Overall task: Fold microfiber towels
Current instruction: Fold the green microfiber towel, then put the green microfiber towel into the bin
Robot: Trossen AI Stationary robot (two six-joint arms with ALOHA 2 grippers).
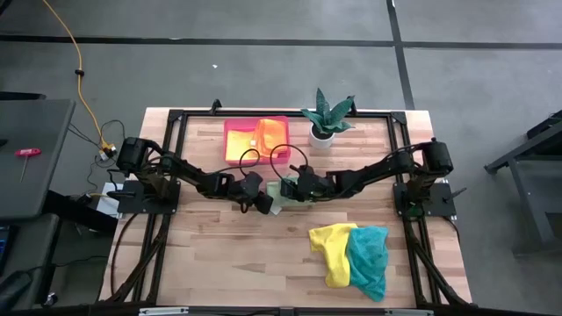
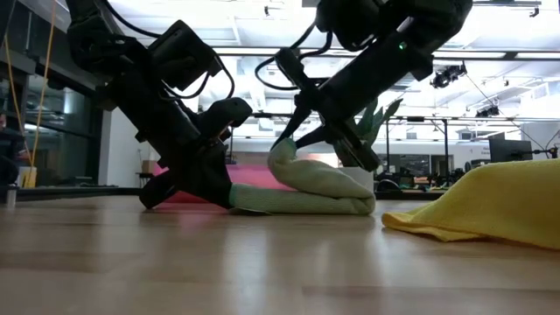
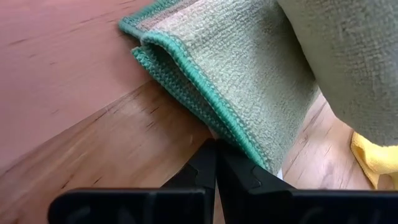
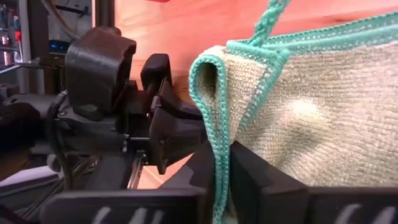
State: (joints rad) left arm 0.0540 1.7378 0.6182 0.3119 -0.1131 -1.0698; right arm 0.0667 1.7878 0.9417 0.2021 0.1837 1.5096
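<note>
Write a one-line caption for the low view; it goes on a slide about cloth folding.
Both pincers, left and right, pinch the light green towel on the table, a yellow towel lying nearby.

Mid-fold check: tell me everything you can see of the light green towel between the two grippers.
The light green towel is a soft, looped microfiber cloth with a teal stitched edge. It lies at the table's middle, doubled into stacked layers flat on the wood, with one end humped up. The right gripper pinches a folded edge at that raised end; the left gripper is shut, its tips at the towel's layered edge near the table. It lies apart from the yellow towel and the pink tray.
</note>
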